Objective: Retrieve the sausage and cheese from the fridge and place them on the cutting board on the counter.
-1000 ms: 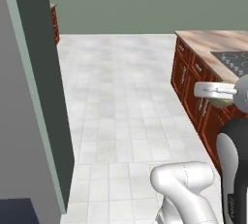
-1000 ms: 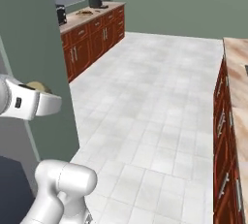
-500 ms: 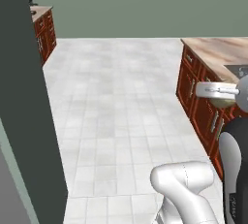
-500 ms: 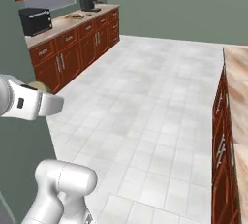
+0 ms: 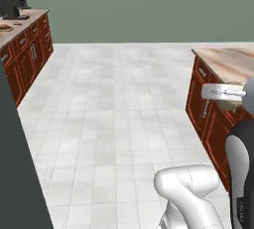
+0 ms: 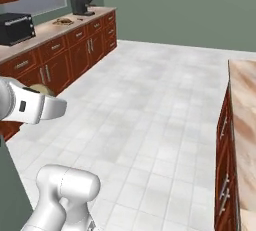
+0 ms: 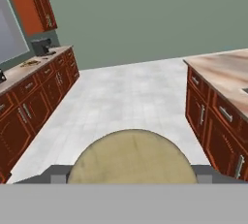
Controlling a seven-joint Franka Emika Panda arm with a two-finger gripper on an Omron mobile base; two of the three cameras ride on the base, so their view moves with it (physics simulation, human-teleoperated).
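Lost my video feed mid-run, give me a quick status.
Gripper shut on the cheese, carried in the air. Counter ahead on the right, cutting board on the left counter. Floor between is open.

The pale yellow-tan rounded cheese chunk (image 7: pixel 128 157) sits between the jaws of the two-finger gripper (image 7: pixel 130 174), at the near edge of the hand view. Ahead of it lies a white tiled floor (image 7: pixel 131 97). To the right of the floor stands the marbled beige stone counter (image 7: pixel 224 75) over cabinets. To the left runs a second long wooden-cabinet counter (image 6: pixel 50 32), with a black microwave (image 6: pixel 16 27) on it and a dark coffee machine (image 6: pixel 81 5) farther along, against the far wall.
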